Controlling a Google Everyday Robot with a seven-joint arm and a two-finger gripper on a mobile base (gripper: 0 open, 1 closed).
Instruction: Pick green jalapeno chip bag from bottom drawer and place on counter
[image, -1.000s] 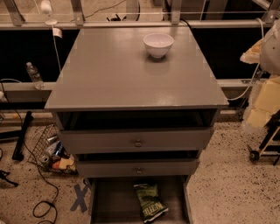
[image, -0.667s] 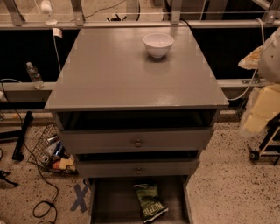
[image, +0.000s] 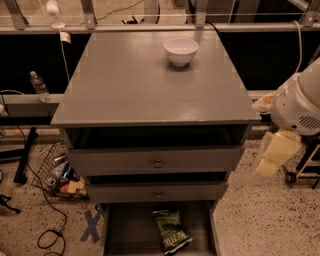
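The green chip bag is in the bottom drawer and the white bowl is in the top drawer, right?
Not quite. The camera view shows the white bowl on the counter, near its back edge, not in a drawer. The green jalapeno chip bag does lie in the bottom drawer. The gripper hangs beside the cabinet, at the picture's right.

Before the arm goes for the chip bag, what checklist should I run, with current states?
1. Wide grey bottom drawer pulled open: ok.
2. Crinkly green jalapeno chip bag lying exposed on the drawer floor: ok.
3. Bag not covered by the two knobbed upper drawers: ok.
4. Flat grey counter has bare room beside the white bowl: ok.
5. Tool over the bag: not ok; it hangs right of the cabinet.
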